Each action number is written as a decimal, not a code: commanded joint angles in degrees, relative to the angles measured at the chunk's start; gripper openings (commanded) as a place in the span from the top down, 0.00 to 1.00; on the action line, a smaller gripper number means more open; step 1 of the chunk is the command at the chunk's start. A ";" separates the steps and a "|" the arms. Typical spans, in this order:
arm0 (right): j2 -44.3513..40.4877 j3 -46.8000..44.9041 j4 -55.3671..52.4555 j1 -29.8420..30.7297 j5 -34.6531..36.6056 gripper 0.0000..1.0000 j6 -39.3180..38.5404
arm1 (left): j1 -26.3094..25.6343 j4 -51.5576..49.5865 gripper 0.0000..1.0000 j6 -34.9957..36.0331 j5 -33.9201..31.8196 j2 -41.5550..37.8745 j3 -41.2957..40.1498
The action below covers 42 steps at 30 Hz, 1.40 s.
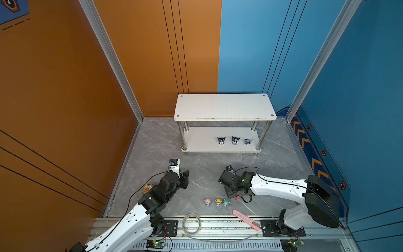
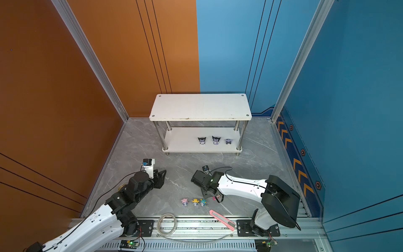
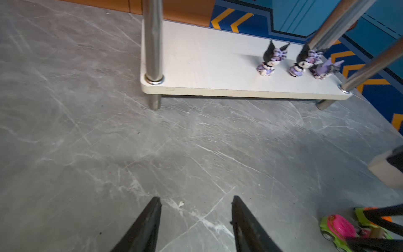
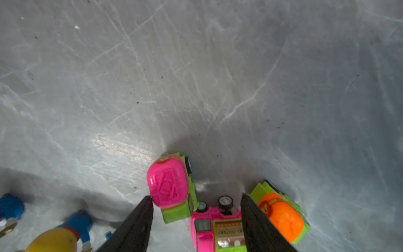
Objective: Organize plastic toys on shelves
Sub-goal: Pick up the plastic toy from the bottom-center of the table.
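Filling the booth from wall to wall, the grey marble-veined surface (image 1: 207, 170) is boxed in by orange panels (image 1: 54, 98) on the left and half the back, and blue panels (image 1: 250, 54) on the rest of the back and the right, all crossed by thin black lines and joined at aluminium posts (image 1: 113, 61). A blue skirting (image 1: 314, 162) with orange chevrons runs along the foot of the right wall. The shelves (image 1: 224, 107) stand at the back of the surface, where orange meets blue; on the lower board, toward its right end, three black-purple figurines (image 1: 235, 140) stand in a row. Near the front, three pastel figurines (image 1: 218, 201) in pink, yellow and teal hats line up on the surface between the arms. Just beside them the right hand (image 4: 195, 197) points down with its fingers apart: a pink truck (image 4: 216, 231) lies between them, a pink-domed truck (image 4: 170, 187) sits right at one fingertip and an orange-domed truck (image 4: 283, 218) just beside the other. The left hand (image 3: 196, 197) hovers over the marble facing the shelves, fingers apart and holding nothing. An aluminium rail (image 1: 218, 228) edges the front; a coil of clear tubing (image 1: 191, 223) rests on it, and a pink utility knife (image 1: 246, 220) lies slanted across its edge. A small round gold-coloured object (image 1: 147, 188) sits at the surface's left edge beside the left arm.
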 commanded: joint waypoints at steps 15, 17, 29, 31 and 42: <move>8.38 3.99 4.08 0.29 -3.10 0.70 -3.29 | 7.11 -4.37 0.46 -1.79 5.78 -2.91 -1.47; 8.79 5.07 3.38 0.18 -2.82 0.75 -3.62 | 7.25 -4.10 0.46 -1.84 5.74 -2.74 -1.43; 15.23 24.41 -3.96 -0.90 -0.71 0.89 -6.23 | 7.91 -3.88 0.46 -1.45 5.51 -1.87 -0.68; 17.21 28.78 -4.15 -1.20 -0.67 0.91 -6.54 | 8.04 -3.86 0.46 -1.45 5.38 -1.72 -0.70; 30.85 49.35 -3.41 -5.61 -3.77 0.95 -7.77 | 8.18 -3.25 0.46 -0.68 5.85 -1.19 -0.78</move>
